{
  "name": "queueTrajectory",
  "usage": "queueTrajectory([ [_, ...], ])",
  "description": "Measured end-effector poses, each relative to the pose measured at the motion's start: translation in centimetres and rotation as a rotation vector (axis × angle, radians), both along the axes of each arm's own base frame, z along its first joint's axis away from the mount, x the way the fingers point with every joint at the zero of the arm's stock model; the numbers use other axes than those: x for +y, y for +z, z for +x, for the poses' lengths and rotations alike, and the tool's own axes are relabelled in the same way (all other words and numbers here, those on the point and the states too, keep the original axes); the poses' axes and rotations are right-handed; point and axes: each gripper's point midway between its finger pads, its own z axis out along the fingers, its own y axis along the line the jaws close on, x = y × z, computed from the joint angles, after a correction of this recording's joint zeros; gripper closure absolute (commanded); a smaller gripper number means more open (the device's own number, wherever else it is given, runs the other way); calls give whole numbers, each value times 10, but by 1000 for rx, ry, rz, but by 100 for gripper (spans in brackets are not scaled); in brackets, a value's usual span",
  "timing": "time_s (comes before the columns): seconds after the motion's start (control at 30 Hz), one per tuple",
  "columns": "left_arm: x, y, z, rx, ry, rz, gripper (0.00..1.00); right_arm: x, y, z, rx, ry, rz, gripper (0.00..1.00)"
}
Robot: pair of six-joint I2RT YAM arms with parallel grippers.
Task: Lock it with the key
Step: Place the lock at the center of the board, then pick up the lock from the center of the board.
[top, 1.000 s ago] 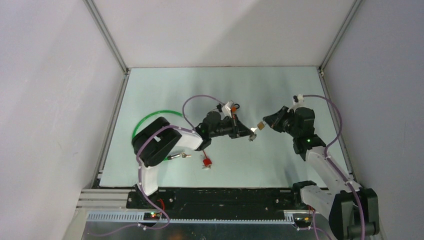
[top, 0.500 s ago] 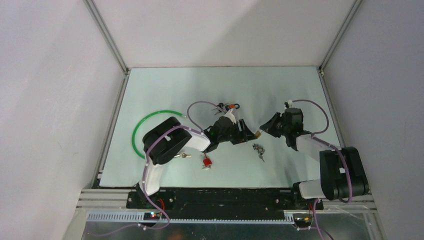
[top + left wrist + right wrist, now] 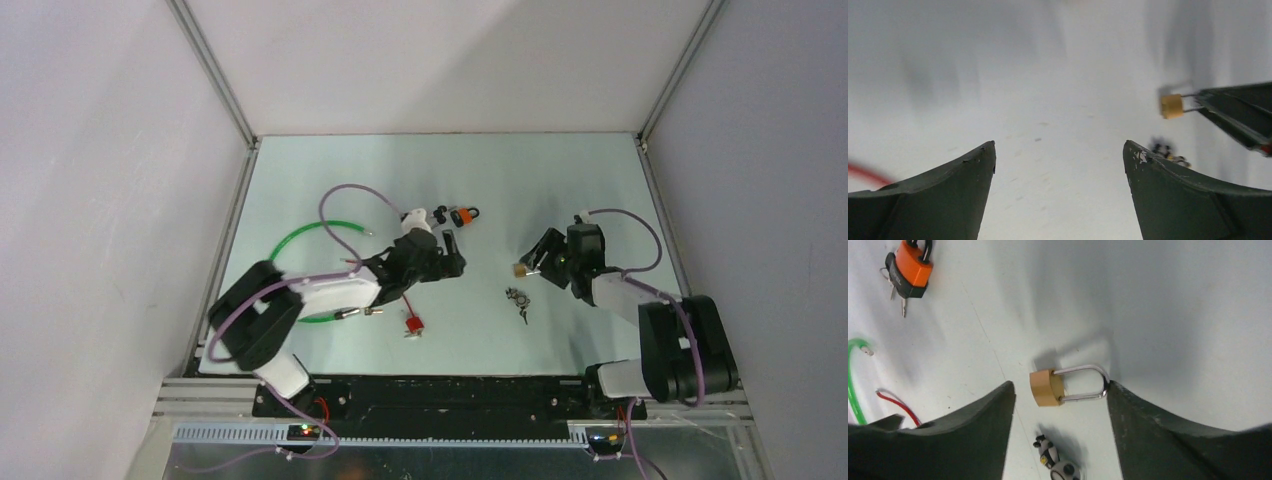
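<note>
A brass padlock (image 3: 1047, 388) with a shut silver shackle (image 3: 1088, 382) sits between the spread fingers of my right gripper (image 3: 1060, 385). The gripper is open, and the shackle's bend touches its right fingertip (image 3: 1110, 388). From above, the padlock (image 3: 519, 268) is at the tip of the right gripper (image 3: 535, 258). The key, on a small bunch with a ring (image 3: 518, 299), lies on the table just below it, also seen in the right wrist view (image 3: 1060, 465). My left gripper (image 3: 450, 255) is open and empty, left of the padlock (image 3: 1171, 106).
An orange padlock (image 3: 462, 216) with keys lies behind the left gripper. A red cable padlock and a small silver key (image 3: 360, 313) lie near the front. A green cable loop (image 3: 300, 240) curls at the left.
The left gripper has opened, dropped the key bunch onto the table and drawn back to the left. The right gripper has opened around the brass padlock and come lower.
</note>
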Motion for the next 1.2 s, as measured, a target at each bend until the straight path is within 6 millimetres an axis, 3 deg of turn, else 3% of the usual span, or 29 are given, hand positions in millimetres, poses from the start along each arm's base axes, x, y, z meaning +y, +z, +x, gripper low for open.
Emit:
queueTrajectory([
  [0.17, 71, 21, -10, -64, 135, 121, 0, -18, 31, -11, -87, -58, -144, 16],
  [0.3, 119, 32, -20, -91, 231, 145, 0, -7, 57, -21, -168, -15, -247, 17],
  [0.37, 139, 44, -25, -120, 276, 137, 0, 14, 68, -26, -201, 63, -292, 18],
  [0.43, 151, 61, -29, -159, 305, 111, 0, 48, 81, -32, -241, 175, -318, 19],
  [0.6, 170, 108, -40, -274, 352, 7, 0, 152, 102, -47, -321, 469, -360, 23],
  [0.73, 183, 126, -48, -318, 378, -31, 0, 212, 90, -60, -317, 637, -391, 25],
  [0.87, 192, 130, -55, -328, 391, -33, 0, 253, 64, -80, -267, 781, -415, 32],
  [1.0, 200, 131, -60, -333, 401, -29, 0, 277, 39, -96, -204, 880, -419, 46],
  [1.2, 207, 133, -68, -337, 402, -32, 0, 309, 16, -84, -152, 907, -441, 50],
])
